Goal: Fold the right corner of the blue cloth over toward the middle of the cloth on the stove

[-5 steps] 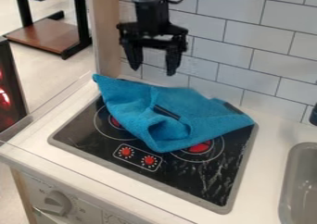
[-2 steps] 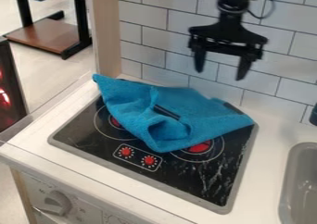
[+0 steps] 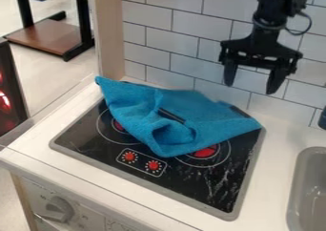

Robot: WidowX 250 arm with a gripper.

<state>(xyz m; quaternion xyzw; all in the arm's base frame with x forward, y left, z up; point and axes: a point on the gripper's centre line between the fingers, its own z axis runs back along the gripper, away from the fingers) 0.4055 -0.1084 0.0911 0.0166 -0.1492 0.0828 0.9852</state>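
Note:
The black gripper [image 3: 251,88] hangs at the upper right, in front of the tiled wall and above the back right part of the counter. Its two fingers stand wide apart with nothing between them. Below and to its left, not touching it, a crumpled blue cloth [image 3: 216,122] lies over the back part of the black stove top [image 3: 191,184]. The cloth has a fold standing up near its middle and dark strips on it, and it partly covers both red burner spots.
A grey sink [image 3: 297,196] is set into the white counter [image 3: 278,144] at the right. A dark object [image 3: 322,119] stands at the right edge. Behind the counter rises the tiled wall [image 3: 191,39], with a wooden post [image 3: 109,34] at its left.
The gripper has moved from above the cloth's left part to the right, ending slightly lower than before. The cloth has not moved.

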